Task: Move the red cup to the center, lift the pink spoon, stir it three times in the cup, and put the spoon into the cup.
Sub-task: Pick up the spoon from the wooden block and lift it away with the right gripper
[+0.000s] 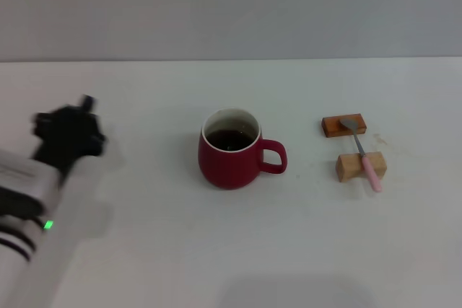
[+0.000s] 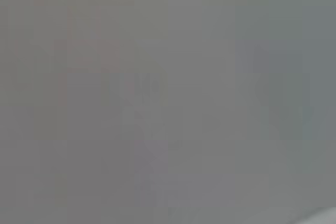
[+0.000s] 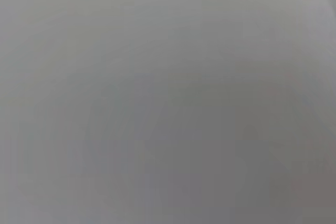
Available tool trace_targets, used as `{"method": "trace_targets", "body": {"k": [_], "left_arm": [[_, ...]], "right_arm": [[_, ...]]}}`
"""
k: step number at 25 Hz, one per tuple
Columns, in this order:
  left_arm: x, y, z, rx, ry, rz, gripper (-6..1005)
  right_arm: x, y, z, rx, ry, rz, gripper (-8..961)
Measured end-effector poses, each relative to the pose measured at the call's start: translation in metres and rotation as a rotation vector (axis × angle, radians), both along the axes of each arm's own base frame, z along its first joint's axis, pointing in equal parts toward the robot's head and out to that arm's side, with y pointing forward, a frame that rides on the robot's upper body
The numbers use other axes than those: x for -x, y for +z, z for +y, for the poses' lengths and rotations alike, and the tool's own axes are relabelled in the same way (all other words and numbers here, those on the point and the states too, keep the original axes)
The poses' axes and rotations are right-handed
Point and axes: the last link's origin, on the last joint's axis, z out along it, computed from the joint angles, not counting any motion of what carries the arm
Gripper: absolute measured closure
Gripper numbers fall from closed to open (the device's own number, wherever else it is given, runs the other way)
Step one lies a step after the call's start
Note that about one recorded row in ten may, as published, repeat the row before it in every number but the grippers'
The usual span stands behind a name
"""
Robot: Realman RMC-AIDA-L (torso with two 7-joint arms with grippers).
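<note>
The head view carries nearly everything. On the white surface (image 1: 231,250) stands the squat, rounded dark-red ceramic cup (image 1: 229,158), upright near the middle, its white inside holding dark liquid and its loop handle turned toward the robot's right. Well apart from it, on that same side, lie two small blocks: a flat orange-brown block (image 1: 333,127) farther from the robot and a tan wooden block (image 1: 351,167) nearer. The slim pink spoon (image 1: 363,155) bridges them, its grey metal bowl resting on the orange-brown block and its pale pink handle lying across the tan block, the handle's end reaching just past it toward the robot.

The left arm shows at the left edge of the head view, white with a small green light, ending in the dark left pincer (image 1: 70,133), which sits above the surface well to the left of the cup and touches nothing. It is smeared, so I cannot tell whether it is spread or pressed together.

The left wrist view and the right wrist view each give only a flat grey field, with no cup, spoon or fingers to make out. The right pincer appears in no view.
</note>
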Motion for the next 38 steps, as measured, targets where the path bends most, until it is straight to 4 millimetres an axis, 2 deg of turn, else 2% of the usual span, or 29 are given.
{"method": "trace_targets", "body": {"k": [1, 4, 5, 6, 10, 14, 15, 20, 26, 31, 38], "left_arm": [[0.0, 0.0, 0.0, 0.0, 0.0, 0.0, 1001], [0.02, 0.024, -0.008, -0.112, 0.074, -0.145, 1001], [0.024, 0.028, -0.009, -0.128, 0.087, -0.154, 1001], [0.028, 0.031, -0.011, -0.145, 0.103, -0.162, 1001], [0.037, 0.037, -0.016, -0.176, 0.135, -0.164, 1001], [0.041, 0.039, -0.017, -0.18, 0.147, -0.161, 1001], [0.041, 0.038, -0.016, -0.176, 0.15, -0.157, 1001], [0.04, 0.037, -0.013, -0.169, 0.153, -0.157, 1001], [0.04, 0.038, -0.013, -0.172, 0.154, -0.164, 1001], [0.045, 0.043, -0.013, -0.182, 0.169, -0.261, 1001], [0.052, 0.046, -0.015, -0.186, 0.188, -0.267, 1001]], "right_arm": [[0.0, 0.0, 0.0, 0.0, 0.0, 0.0, 209], [0.017, -0.014, 0.008, 0.071, 0.1, -0.004, 209], [0.029, -0.025, 0.014, 0.133, 0.165, 0.0, 209], [0.029, -0.025, 0.014, 0.133, 0.165, 0.0, 209], [0.06, -0.056, 0.031, 0.306, 0.328, 0.009, 209], [0.075, -0.07, 0.038, 0.372, 0.396, 0.023, 209], [0.085, -0.08, 0.041, 0.425, 0.44, 0.03, 209], [0.095, -0.096, 0.042, 0.501, 0.471, 0.052, 209], [0.095, -0.108, 0.041, 0.572, 0.453, 0.068, 210], [0.096, -0.119, 0.041, 0.64, 0.449, 0.072, 210], [0.091, -0.122, 0.038, 0.661, 0.417, 0.077, 210]]}}
